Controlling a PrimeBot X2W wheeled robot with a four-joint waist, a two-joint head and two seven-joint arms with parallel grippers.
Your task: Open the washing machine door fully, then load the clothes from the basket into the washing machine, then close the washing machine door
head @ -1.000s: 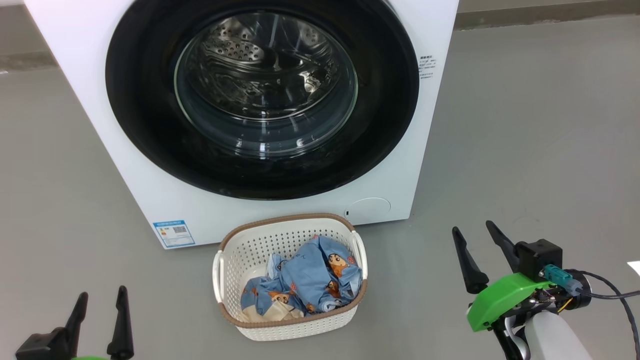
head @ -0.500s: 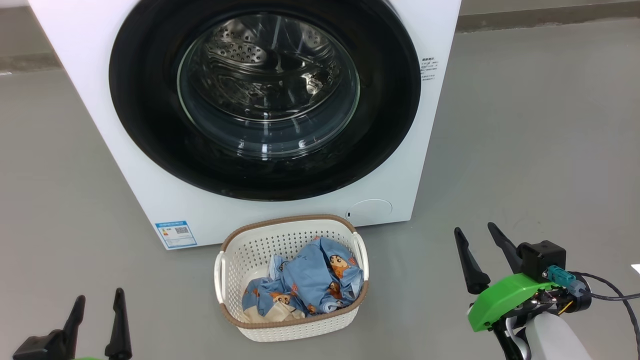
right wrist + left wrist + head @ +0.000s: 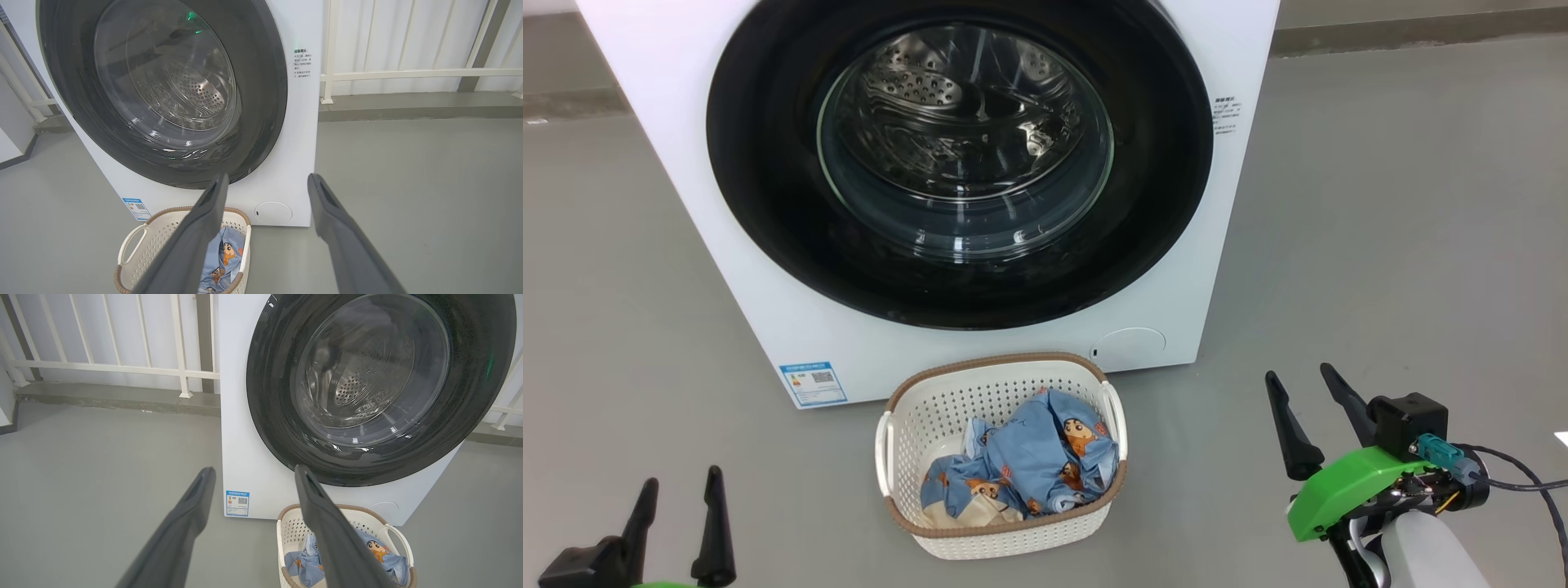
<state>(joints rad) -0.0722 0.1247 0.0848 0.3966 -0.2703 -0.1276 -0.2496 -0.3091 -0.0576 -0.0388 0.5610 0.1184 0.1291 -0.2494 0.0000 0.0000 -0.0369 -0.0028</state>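
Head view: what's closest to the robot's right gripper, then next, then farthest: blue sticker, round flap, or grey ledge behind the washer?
1. round flap, lower right of the washer
2. blue sticker, lower left
3. grey ledge, far left, behind it

Right tool [image 3: 1296, 372]: long dark fingers [image 3: 1286, 429], green housing [image 3: 1343, 490], teal connector [image 3: 1431, 448]

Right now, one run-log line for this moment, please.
washing machine door shut | clothes in basket | left gripper open, empty | right gripper open, empty | stage: door not yet opened

Grey floor [image 3: 1380, 204], white railing [image 3: 122, 369]
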